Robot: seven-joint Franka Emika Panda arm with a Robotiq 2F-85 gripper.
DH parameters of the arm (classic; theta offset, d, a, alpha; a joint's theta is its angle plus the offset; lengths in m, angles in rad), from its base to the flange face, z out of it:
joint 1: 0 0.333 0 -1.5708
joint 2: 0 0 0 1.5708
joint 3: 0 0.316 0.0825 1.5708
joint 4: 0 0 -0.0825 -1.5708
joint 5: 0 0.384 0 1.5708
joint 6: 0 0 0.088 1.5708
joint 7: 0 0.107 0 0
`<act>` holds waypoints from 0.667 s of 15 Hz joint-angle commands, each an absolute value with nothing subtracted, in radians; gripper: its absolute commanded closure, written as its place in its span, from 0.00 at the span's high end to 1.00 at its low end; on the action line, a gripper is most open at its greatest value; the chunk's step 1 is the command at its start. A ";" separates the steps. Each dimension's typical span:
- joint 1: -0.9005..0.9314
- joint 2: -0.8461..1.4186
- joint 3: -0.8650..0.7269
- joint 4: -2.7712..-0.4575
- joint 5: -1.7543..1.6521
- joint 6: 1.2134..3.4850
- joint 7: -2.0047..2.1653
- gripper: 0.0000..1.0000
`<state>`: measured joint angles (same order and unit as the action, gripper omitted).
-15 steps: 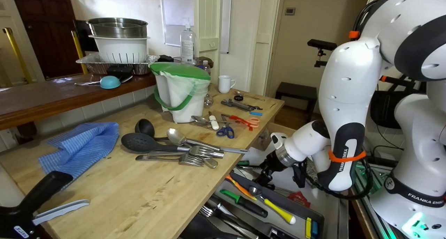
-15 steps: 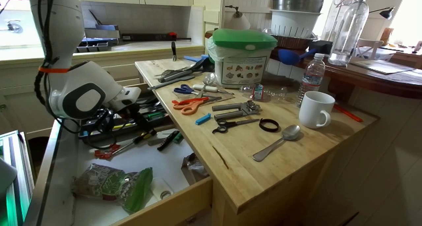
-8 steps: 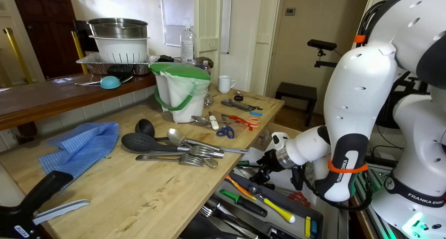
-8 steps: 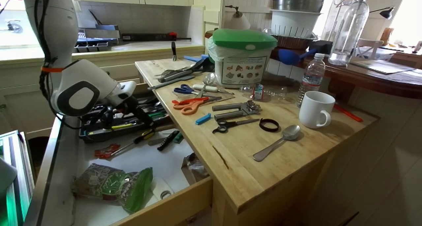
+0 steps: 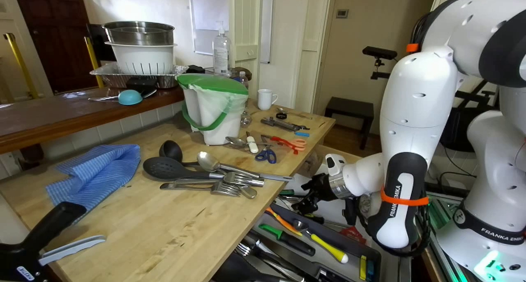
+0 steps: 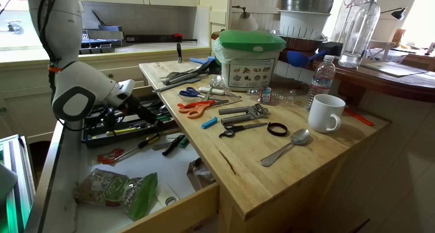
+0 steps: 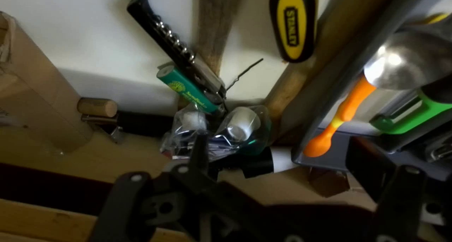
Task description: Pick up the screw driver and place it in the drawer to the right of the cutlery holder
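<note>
Gripper (image 7: 281, 152) here, jaws spread wide, nothing in them, near the edge of the holder (image 6: 115, 138); the screwdriver (image 6: 149, 141) lies just beside it in the drawer (image 6: 183, 211), probably placed already. Danger: dip now, and a jaw could catch that edge, nudging the screwdriver.

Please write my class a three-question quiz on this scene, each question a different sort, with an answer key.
1. True or false: the black two-fingered end effector grips the yellow-and-black-handled, metal-shafted screwdriver.
2. Which stands on the pale wooden tabletop: A) the shiny round metal bowl; B) the white cylindrical mug; C) the screwdriver?
3. Fill in "inside" or "outside": The screwdriver lies ___ the long dark compartmented cutlery holder.

Key: 1. False; 2. B; 3. outside.
</note>
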<state>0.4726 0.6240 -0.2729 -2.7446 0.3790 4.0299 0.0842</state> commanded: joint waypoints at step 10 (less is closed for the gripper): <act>0.324 0.601 0.003 -2.762 0.423 4.214 0.026 1.00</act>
<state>0.3356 0.6153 -0.0446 -2.7405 0.3985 4.1707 0.0602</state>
